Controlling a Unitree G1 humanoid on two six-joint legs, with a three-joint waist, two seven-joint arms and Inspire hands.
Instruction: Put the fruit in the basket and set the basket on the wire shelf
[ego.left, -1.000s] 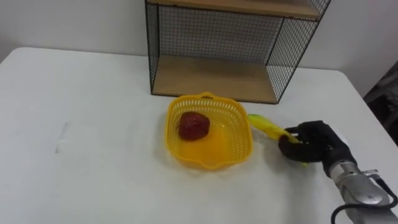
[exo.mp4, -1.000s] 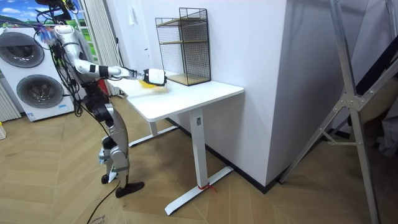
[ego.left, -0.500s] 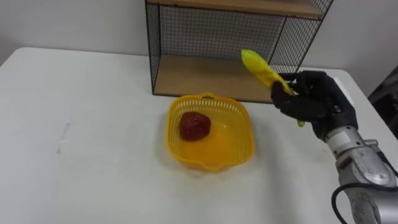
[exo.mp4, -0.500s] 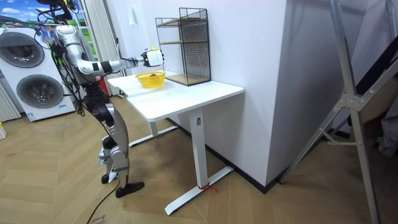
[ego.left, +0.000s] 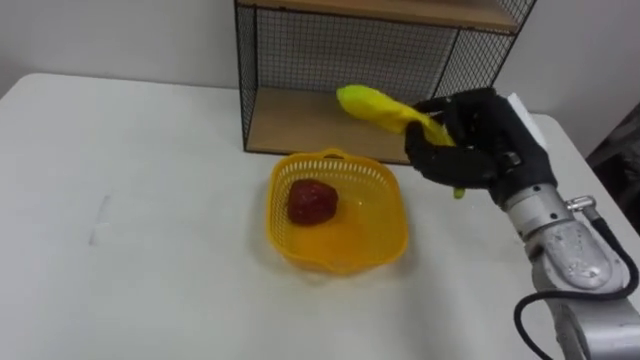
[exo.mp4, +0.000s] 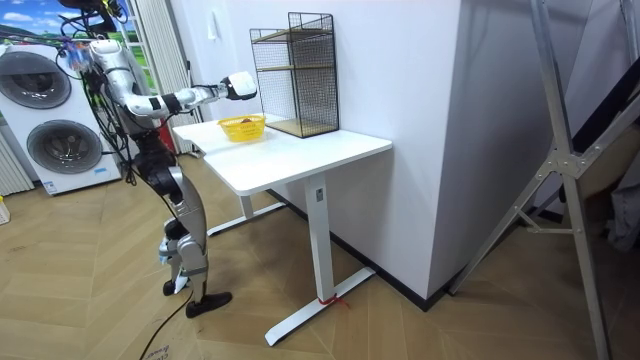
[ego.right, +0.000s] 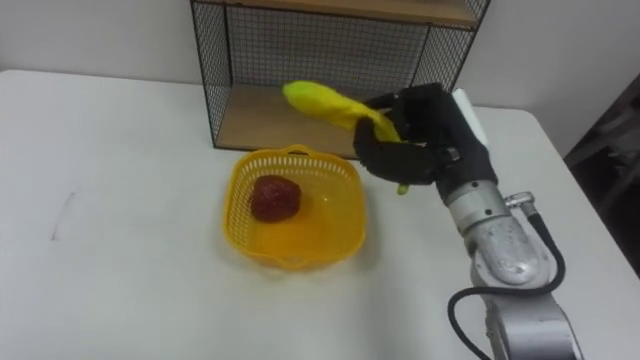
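The eye views look down on the right robot hand (ego.left: 470, 145), its dark fingers curled tight round one end of a yellow banana (ego.left: 372, 104), held in the air above the table (ego.left: 150, 260) and just off the right rim of the yellow basket (ego.left: 277, 222); the banana's free end points left, in front of the lower board of the wire shelf (ego.left: 330, 122); a red fruit (ego.left: 312, 201) lies inside the basket, toward its left side. The room view adds the robot standing at the table's end on the room view's left, right arm stretched out with the hand over the basket and level with the shelf's lower tier; two washing machines (exo.mp4: 40, 110) stand behind it, and a metal frame (exo.mp4: 560, 150) leans on the room view's right. The shelf stands at the back of the table, directly behind the basket; its top is cut off in the eye views, whole in the room view. The fingers hide the banana's gripped end, apart from a small yellow tip beneath them; in the room view the banana is too small to make out.
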